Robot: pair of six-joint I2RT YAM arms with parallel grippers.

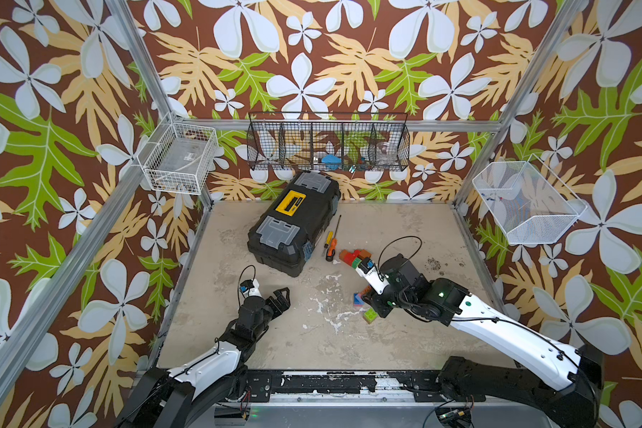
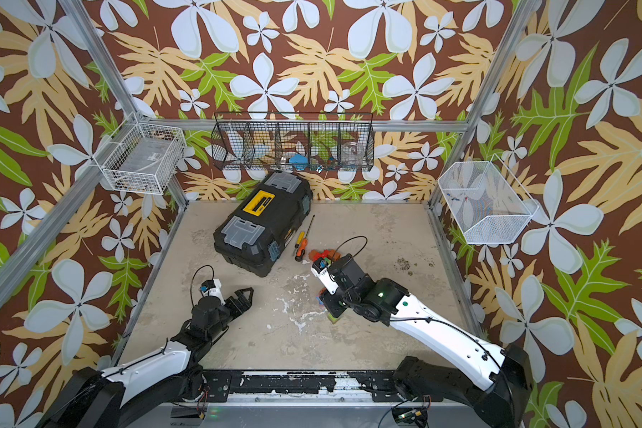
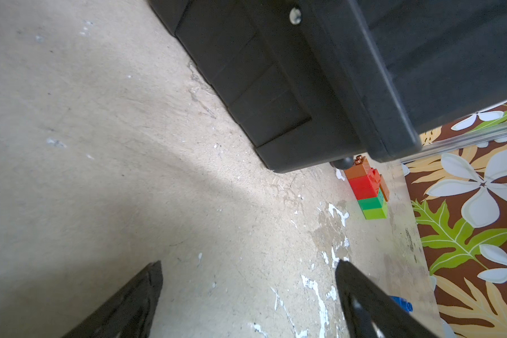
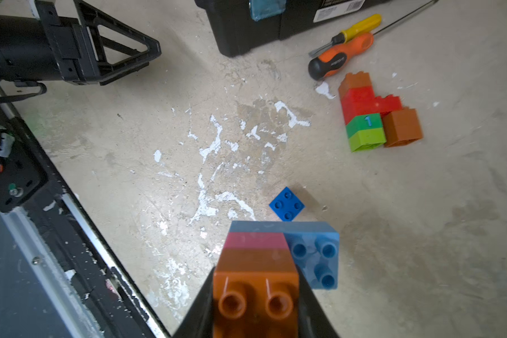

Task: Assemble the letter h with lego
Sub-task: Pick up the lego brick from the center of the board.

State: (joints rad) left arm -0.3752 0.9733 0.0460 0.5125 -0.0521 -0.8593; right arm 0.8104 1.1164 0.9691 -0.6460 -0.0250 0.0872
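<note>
My right gripper (image 4: pixel 256 281) is shut on an orange lego brick (image 4: pixel 255 289) that tops a stack with a pink brick (image 4: pixel 255 241) and a long light-blue brick (image 4: pixel 313 254), held well above the floor (image 1: pixel 358 298). A dark blue square brick (image 4: pixel 287 204) lies right ahead of it. Farther off lies a joined cluster of orange, red, green and lime bricks (image 4: pixel 369 117) (image 1: pixel 354 255) (image 3: pixel 366 190). A lime brick (image 1: pixel 370 316) sits by the right wrist. My left gripper (image 1: pixel 282 296) (image 3: pixel 248 263) hangs open and empty over bare floor. A whole letter h is in view.
A black toolbox (image 1: pixel 293 222) stands at the back centre, with two screwdrivers (image 1: pixel 330 250) beside it, close to the brick cluster. Wire baskets (image 1: pixel 328 142) hang on the walls above the floor. A metal frame edges the floor.
</note>
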